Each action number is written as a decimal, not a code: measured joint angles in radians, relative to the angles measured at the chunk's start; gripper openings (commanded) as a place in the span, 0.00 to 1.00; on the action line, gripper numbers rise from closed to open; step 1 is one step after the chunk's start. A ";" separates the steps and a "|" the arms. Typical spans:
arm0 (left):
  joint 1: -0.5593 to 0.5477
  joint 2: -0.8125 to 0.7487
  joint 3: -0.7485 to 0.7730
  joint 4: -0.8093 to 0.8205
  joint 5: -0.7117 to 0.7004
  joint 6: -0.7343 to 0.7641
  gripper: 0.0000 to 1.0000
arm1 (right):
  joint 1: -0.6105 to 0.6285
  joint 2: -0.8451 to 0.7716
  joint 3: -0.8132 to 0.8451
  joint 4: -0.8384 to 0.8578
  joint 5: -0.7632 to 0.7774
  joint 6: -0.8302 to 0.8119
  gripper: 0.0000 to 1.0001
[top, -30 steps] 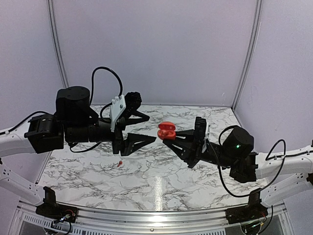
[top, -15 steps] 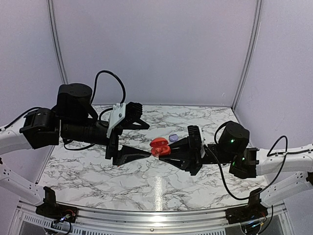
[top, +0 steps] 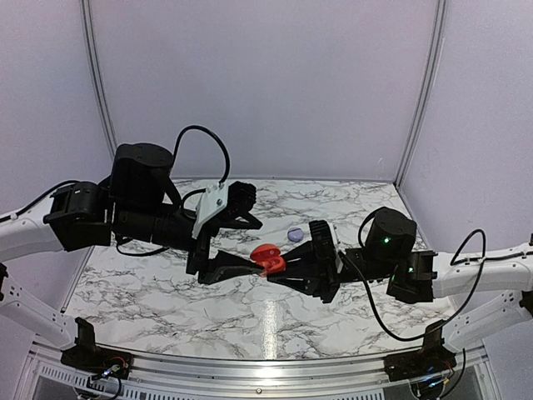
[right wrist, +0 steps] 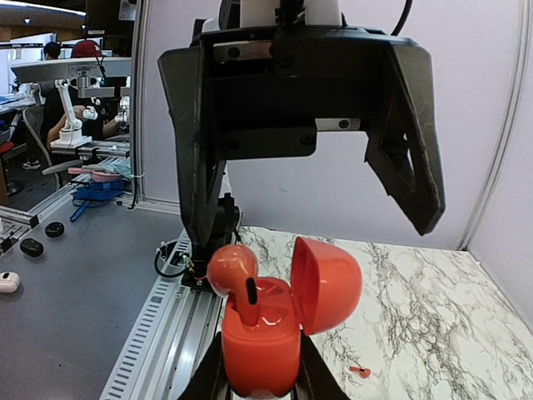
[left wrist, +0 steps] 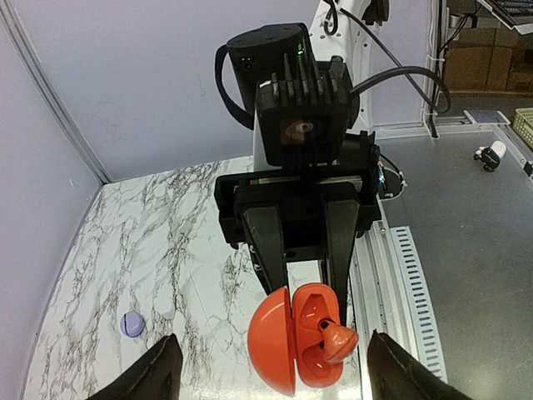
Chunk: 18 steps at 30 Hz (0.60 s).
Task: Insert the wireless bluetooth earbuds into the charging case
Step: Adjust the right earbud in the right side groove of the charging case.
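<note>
Left gripper [top: 260,243] hangs wide open over the middle of the marble table [top: 166,292], one finger on each side of the single red charging case [top: 265,255]. The right gripper [top: 279,268] pinches that case from the right. One lilac disc [top: 295,235] lies just beyond them on the far side, and at this size no earbud can be picked out. From the left wrist, the left gripper's spread fingers [left wrist: 158,371] frame the case [left wrist: 291,350], whose lid is swung open to the far side and whose base is clamped between the right gripper's [left wrist: 308,287] two fingers. One earbud [left wrist: 337,340] sits at the near edge of the open base, and the disc [left wrist: 132,323] rests on the marble further off. From the right wrist, that earbud's [right wrist: 233,271] bulb stands above the base with its red stem down in the well, and the left gripper [right wrist: 312,237] gapes above it. A second earbud [right wrist: 360,370] lies alone on the table to the left, making two in all.
</note>
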 measured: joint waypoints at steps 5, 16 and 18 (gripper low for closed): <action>0.000 0.020 0.001 -0.001 -0.003 0.003 0.77 | 0.000 0.002 0.000 -0.001 -0.008 0.000 0.00; 0.000 0.044 0.018 -0.002 -0.023 0.001 0.71 | -0.007 0.021 0.010 -0.001 -0.013 0.001 0.00; 0.000 0.053 0.025 -0.002 -0.025 -0.002 0.70 | -0.009 0.026 0.015 -0.001 -0.013 0.001 0.00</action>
